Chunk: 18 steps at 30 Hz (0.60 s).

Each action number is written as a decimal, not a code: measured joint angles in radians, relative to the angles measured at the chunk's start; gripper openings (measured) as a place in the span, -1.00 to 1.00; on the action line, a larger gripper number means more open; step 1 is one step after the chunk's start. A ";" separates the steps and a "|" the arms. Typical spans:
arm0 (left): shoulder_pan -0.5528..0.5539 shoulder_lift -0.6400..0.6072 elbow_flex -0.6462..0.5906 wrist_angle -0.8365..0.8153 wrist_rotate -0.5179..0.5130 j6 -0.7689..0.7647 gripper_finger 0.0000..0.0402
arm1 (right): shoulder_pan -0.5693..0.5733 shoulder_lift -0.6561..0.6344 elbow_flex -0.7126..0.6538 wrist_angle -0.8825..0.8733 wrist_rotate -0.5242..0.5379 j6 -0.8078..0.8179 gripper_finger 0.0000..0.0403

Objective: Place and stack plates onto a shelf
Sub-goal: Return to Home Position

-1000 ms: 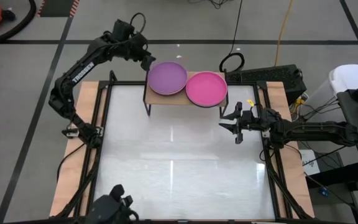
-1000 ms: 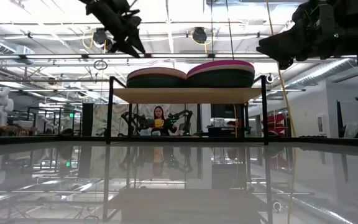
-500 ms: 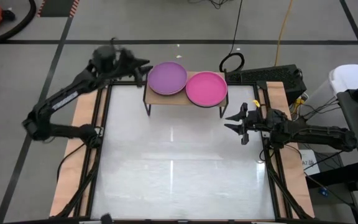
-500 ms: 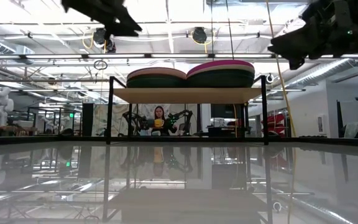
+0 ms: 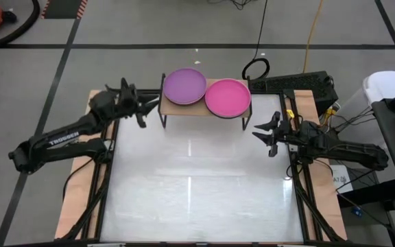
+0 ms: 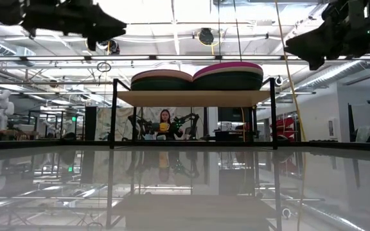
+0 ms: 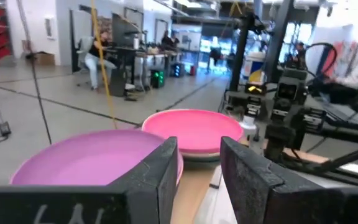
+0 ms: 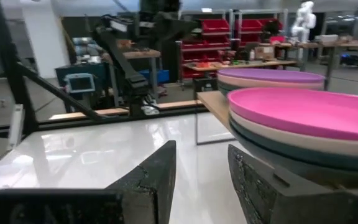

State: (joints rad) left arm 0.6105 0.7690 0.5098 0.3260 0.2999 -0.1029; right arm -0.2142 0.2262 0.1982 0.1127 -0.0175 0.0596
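The shelf (image 5: 196, 110) is a light-wood board on black legs at the table's far edge. It carries two stacks of plates. One stack is topped by a purple plate (image 5: 185, 86) (image 7: 86, 162). The other is topped by a magenta plate (image 5: 228, 97) (image 8: 303, 112), with beige and dark teal plates under it. In the low view both stacks (image 6: 196, 77) rest flat on the board (image 6: 194, 97). My left gripper (image 5: 145, 112) (image 7: 199, 168) hangs open just left of the shelf, pointing at it. My right gripper (image 5: 262, 135) (image 8: 202, 168) hangs open to the right of the shelf. Both are empty.
The white tabletop (image 5: 197, 185) lies in front of the shelf, framed by black rails (image 5: 112, 158). A coiled black cable (image 5: 256, 68) and a black box (image 5: 300, 84) sit behind the shelf. A person (image 6: 164, 122) shows in the room beyond, under the board.
My left arm has swung from behind the purple plate toward the table's left and near side, and now points at the shelf from its left. My right gripper has drawn back slightly toward the table's right edge. The plates have stayed put.
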 joint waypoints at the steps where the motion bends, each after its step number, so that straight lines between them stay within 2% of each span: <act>1: -0.005 -0.014 -0.040 0.037 -0.014 -0.010 -0.37 | 0.000 -0.008 0.000 -0.012 0.016 0.000 -0.35; 6: -0.005 -0.064 -0.203 0.230 -0.030 -0.065 -0.37 | 0.000 -0.052 0.000 -0.068 0.016 0.002 -0.35; 18: -0.005 -0.084 -0.414 0.408 -0.037 -0.085 -0.37 | 0.000 -0.077 0.000 -0.151 0.013 0.005 -0.35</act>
State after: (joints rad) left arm 0.6052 0.6851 0.0954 0.7343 0.2631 -0.1884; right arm -0.2142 0.1493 0.1982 -0.0384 -0.0040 0.0643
